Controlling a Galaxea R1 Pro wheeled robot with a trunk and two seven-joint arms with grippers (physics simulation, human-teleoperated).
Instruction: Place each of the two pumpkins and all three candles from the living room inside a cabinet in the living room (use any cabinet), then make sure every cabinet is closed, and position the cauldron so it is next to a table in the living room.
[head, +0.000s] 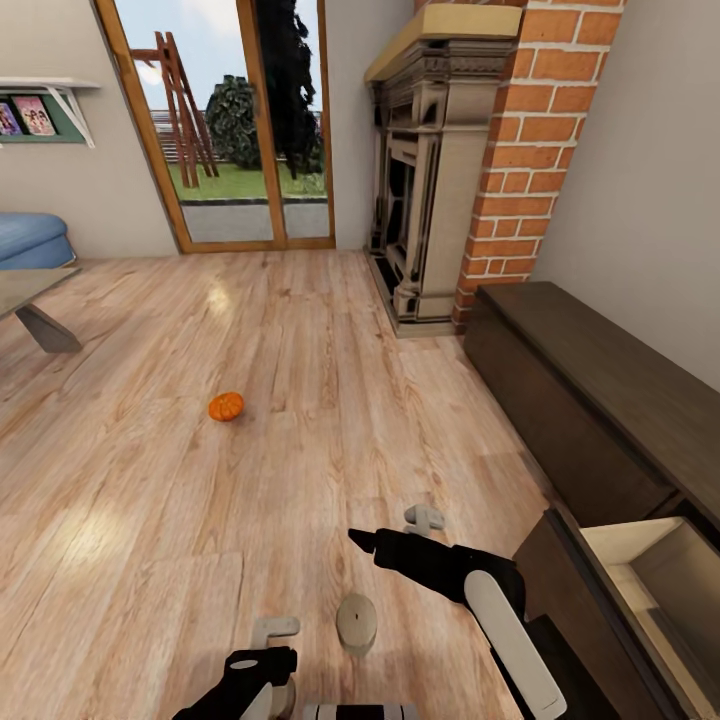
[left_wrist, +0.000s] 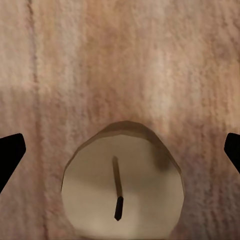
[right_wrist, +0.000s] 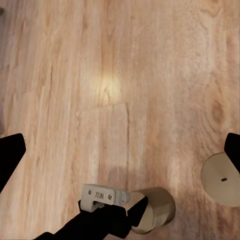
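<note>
Left gripper (left_wrist: 120, 150) spread wide, hovering straight above a candle (left_wrist: 122, 187) standing upright on the floor (left_wrist: 125, 60) — short, stiff, probably light and smooth — best pinched across its round sides.

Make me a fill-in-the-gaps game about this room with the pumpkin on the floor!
1. The pumpkin lying on the wooden floor is ____ in colour.
2. The drawer at the near end of the dark cabinet is pulled ____.
3. The left gripper hovers, open, above a ____ with a dark wick.
4. The wall beside the fireplace is built of red ____.

Missing words: orange; open; candle; bricks.
</note>
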